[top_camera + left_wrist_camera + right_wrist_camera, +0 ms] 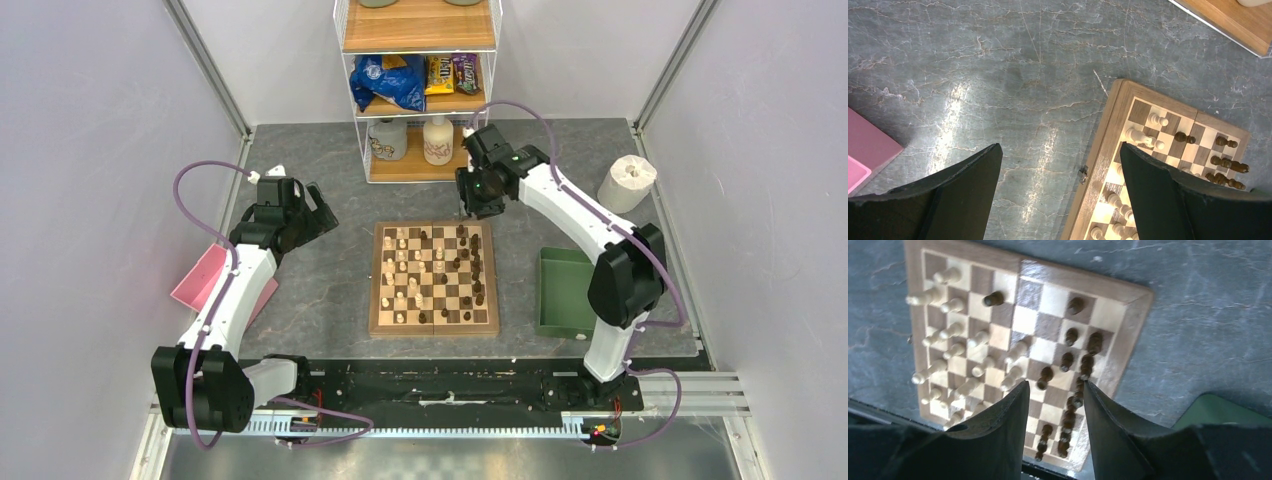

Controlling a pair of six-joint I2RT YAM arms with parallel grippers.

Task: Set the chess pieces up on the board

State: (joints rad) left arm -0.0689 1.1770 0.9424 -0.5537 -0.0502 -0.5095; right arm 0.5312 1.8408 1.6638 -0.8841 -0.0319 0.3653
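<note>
The wooden chessboard [376, 280] lies in the middle of the table. Pale cream pieces [401, 268] stand mostly on its left half and dark brown pieces [477, 270] mostly on its right half. My left gripper [322, 212] hovers left of the board's far left corner, open and empty; in its wrist view the gripper [1060, 155] spans the bare table and the board's edge [1103, 145]. My right gripper [470, 208] hovers above the board's far edge, open and empty; in its wrist view the gripper [1055, 387] frames dark pieces [1078, 390] on the board [1133, 330].
A pink tray [200, 280] lies left of the board and a green tray [560, 292] right of it. A shelf rack [420, 90] with jars and snack bags stands at the back. A paper roll [628, 182] stands at the far right.
</note>
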